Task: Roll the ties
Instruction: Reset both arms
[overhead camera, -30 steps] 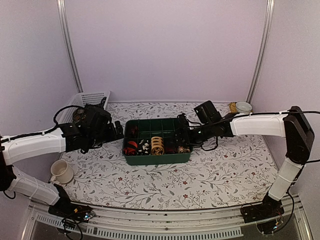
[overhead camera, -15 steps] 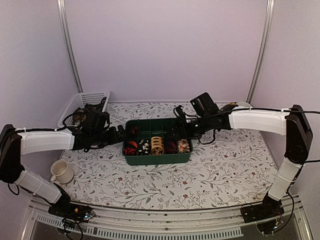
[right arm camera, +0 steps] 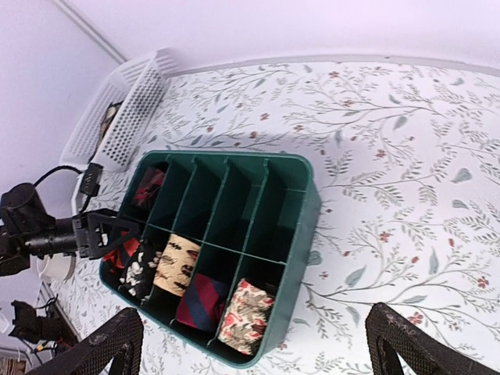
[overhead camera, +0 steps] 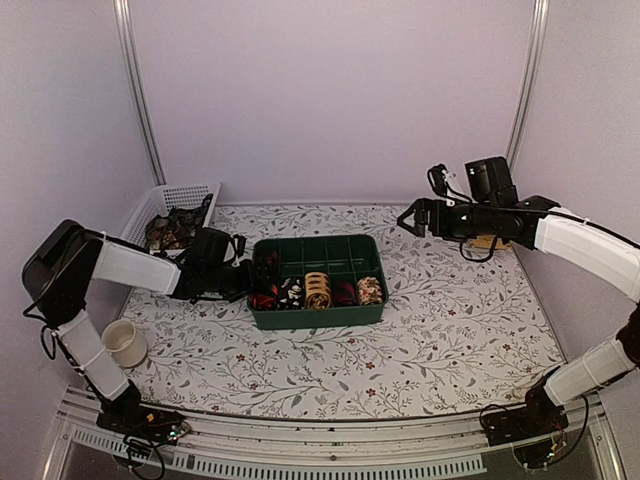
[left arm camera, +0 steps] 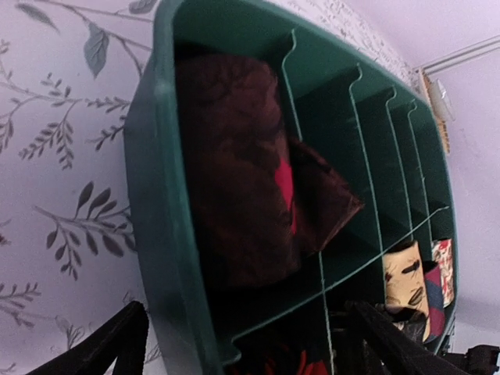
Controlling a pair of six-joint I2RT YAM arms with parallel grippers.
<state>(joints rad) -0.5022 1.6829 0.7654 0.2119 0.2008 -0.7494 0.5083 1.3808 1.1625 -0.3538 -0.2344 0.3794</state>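
Hovering low at the tray's left end, the left gripper (left arm camera: pixel 242 324) has its jaws spread wide and grips nothing; the end wall of the green tray (left arm camera: pixel 160 234) shows between its fingers. Just beyond them, in the back-left compartment, lies the dark brown tie (left arm camera: pixel 234 172), a loose bundle rather than a neat coil, with one fold spilling across the divider toward the next cell.

The front row looks finished. Five rolled ties (right arm camera: pixel 195 285) stand side by side there: red, black-and-white, tan, striped and floral. The other back cells hold nothing. Dark fabric is heaped in the white mesh basket (overhead camera: pixel 185 195), probably more ties, though the overhead view is too small to be sure. I judge the job a little past halfway: the brown one needs tucking in, and the basket's load remains.

For room, the left arm is hemmed in, with the basket behind it, the mug (overhead camera: pixel 125 343) near its elbow and the tray rim right ahead. The right gripper (overhead camera: pixel 410 220), jaws also apart and holding nothing, hangs high and well apart from the tray, near the back-right corner. Bare patterned tabletop (overhead camera: pixel 450 340) spreads in front of and to the right of the tray, a good place to lay out a tie.
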